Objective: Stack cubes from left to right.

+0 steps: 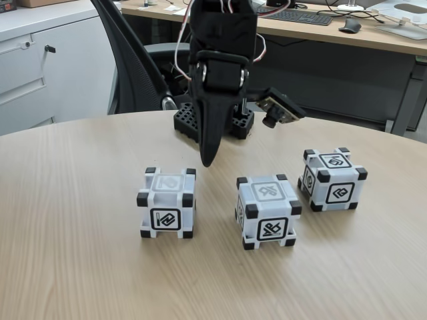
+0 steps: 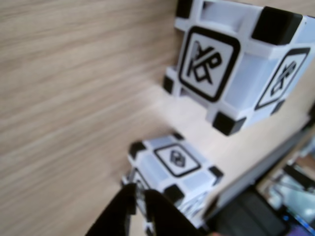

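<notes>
Three white-grey cubes with black corners stand apart in a row on the round wooden table: the left cube [image 1: 167, 203], the middle cube [image 1: 267, 211] and the right cube [image 1: 333, 179]. My black gripper [image 1: 208, 162] hangs point down above the table, just behind the left cube's right side and clear of it. Its jaws are shut with nothing between them. In the wrist view the gripper [image 2: 140, 194] enters from the bottom, its tips right next to one cube [image 2: 172, 169]. A second, larger-looking cube [image 2: 236, 64] lies at the upper right.
The arm's black base [image 1: 213, 125] stands at the back of the table [image 1: 73, 267]. Behind the table are an office chair [image 1: 133, 60], a white cabinet [image 1: 40, 67] and a desk [image 1: 347, 33] with a keyboard and mouse.
</notes>
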Robot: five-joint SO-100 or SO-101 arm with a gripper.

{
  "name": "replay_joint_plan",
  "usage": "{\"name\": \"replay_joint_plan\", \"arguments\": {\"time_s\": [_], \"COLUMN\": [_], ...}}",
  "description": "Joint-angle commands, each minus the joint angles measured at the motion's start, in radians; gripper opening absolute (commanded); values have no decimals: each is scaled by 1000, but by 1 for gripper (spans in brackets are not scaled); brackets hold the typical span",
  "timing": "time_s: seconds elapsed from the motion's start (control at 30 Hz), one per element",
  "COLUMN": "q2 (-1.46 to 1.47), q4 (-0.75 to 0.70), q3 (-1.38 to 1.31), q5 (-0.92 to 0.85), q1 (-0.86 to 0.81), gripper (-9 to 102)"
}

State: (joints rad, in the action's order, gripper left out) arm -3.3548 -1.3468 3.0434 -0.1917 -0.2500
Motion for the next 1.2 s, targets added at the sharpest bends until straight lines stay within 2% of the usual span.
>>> {"name": "replay_joint_plan", "arguments": {"time_s": [0.0,0.67,0.8,1.17], "q2": [5,5,5,5], "q4": [-6,-6,-6,-6], "q3": [-41,-41,-41,-41], "q5": [12,17,17,20], "q1": [-6,-8,-8,-8], "gripper": [0,0,4,0]}}
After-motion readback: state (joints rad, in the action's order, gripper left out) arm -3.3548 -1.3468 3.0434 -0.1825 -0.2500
